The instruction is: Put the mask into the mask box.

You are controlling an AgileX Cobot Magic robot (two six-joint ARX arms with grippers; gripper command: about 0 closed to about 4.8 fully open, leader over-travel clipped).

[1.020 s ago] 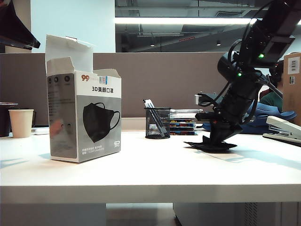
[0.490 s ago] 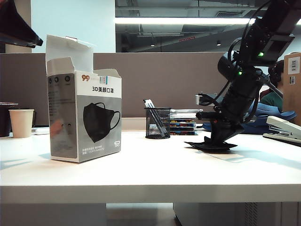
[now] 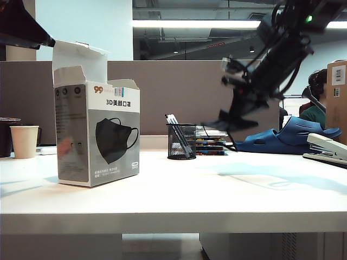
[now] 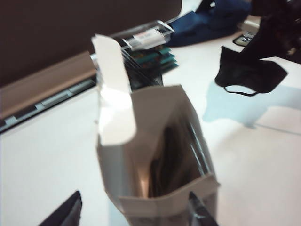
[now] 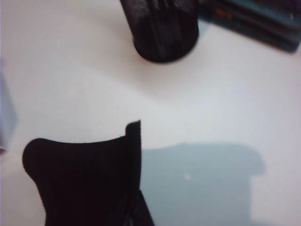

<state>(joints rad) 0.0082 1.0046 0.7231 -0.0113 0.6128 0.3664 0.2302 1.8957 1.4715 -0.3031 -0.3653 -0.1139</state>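
Observation:
The mask box (image 3: 97,135) stands upright on the left of the white table, top flaps open; the left wrist view looks down into its open top (image 4: 160,155). My left gripper (image 3: 24,27) hangs above the box at the upper left. It is open (image 4: 134,214), with one fingertip on each side of the box's near wall and nothing held. The black mask (image 3: 227,122) hangs in the air right of centre, clear of the table, with my right gripper (image 3: 238,105) shut on it. The mask (image 5: 84,179) hides those fingers in the right wrist view, and it also shows beyond the box (image 4: 249,70).
A black mesh pen holder (image 3: 181,141) stands mid-table, between the box and the mask, with stacked books (image 3: 211,142) behind it. A paper cup (image 3: 24,141) is at the far left. A blue object (image 3: 293,135), a stapler (image 3: 328,149) and a brown carton (image 3: 337,97) are on the right.
My right gripper has lifted the mask off the table and carried it up and to the left, toward the box. The left gripper has barely shifted above the box.

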